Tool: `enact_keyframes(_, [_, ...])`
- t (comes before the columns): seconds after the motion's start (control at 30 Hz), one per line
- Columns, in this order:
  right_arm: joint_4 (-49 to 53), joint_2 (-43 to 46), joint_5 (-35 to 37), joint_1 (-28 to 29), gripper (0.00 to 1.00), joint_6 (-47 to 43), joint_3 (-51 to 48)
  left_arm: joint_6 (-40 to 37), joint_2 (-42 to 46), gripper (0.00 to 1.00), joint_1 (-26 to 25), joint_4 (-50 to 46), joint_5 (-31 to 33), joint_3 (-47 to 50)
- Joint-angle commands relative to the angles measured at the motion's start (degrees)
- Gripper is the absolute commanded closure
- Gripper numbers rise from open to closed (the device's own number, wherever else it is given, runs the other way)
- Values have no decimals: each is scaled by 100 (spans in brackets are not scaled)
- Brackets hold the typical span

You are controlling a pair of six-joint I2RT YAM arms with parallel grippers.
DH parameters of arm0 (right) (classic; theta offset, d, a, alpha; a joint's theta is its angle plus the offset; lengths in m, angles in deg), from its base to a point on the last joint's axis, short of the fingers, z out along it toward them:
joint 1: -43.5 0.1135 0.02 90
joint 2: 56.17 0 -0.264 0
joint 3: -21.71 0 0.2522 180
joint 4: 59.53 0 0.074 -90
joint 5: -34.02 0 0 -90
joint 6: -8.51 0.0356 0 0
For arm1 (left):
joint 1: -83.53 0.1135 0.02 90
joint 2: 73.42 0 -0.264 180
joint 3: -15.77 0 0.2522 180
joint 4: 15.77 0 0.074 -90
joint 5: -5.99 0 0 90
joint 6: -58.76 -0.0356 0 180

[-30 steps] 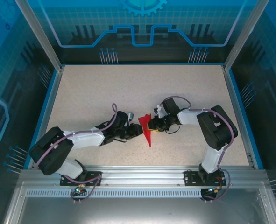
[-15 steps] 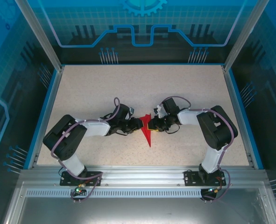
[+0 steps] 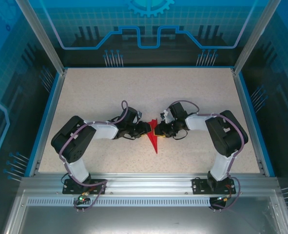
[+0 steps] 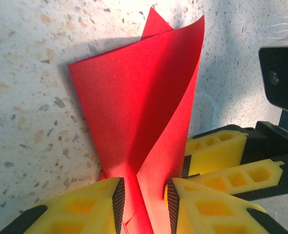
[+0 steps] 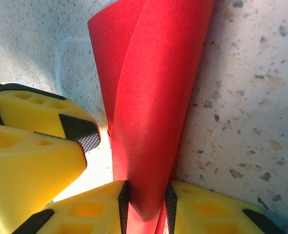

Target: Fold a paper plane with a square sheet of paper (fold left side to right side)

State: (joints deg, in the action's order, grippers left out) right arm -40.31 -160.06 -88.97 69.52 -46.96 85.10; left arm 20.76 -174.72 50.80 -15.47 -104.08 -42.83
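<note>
The square sheet of paper stands folded as a slim red paper plane (image 3: 155, 141) at the table's middle, its point toward the near edge. My left gripper (image 3: 147, 128) meets it from the left and my right gripper (image 3: 159, 129) from the right, almost tip to tip. In the left wrist view the red layers (image 4: 134, 97) rise as curled flaps, and my left gripper (image 4: 144, 204) is part open around their base. The right gripper's yellow fingers (image 4: 217, 146) show beside it. In the right wrist view my right gripper (image 5: 146, 204) is part open around the red fold (image 5: 153, 97).
The speckled table (image 3: 95, 92) has a blue rim (image 3: 50, 112) on three sides. Both arm bases sit on the metal rail (image 3: 148, 183) at the near edge. The left arm's elbow (image 3: 73, 141) lies low over the near left of the table.
The left arm has swung its elbow rightward and its gripper has come down at the paper. The plane's upper flaps look narrower. The right arm has stayed put.
</note>
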Motion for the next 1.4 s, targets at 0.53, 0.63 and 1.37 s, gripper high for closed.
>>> enact_keyframes(0.53, [141, -115, 12, 96, 71, -51, 38, 85, -356, 67, 80, 433, -356, -141])
enact_keyframes(0.63, [131, -120, -3, 89, 71, -51, 32, 108, -385, 68, 78, 482, -378, -140])
enact_keyframes(1.37, [149, -175, -16, 87, 71, -68, 22, -1, -195, 93, 78, 313, -186, -27])
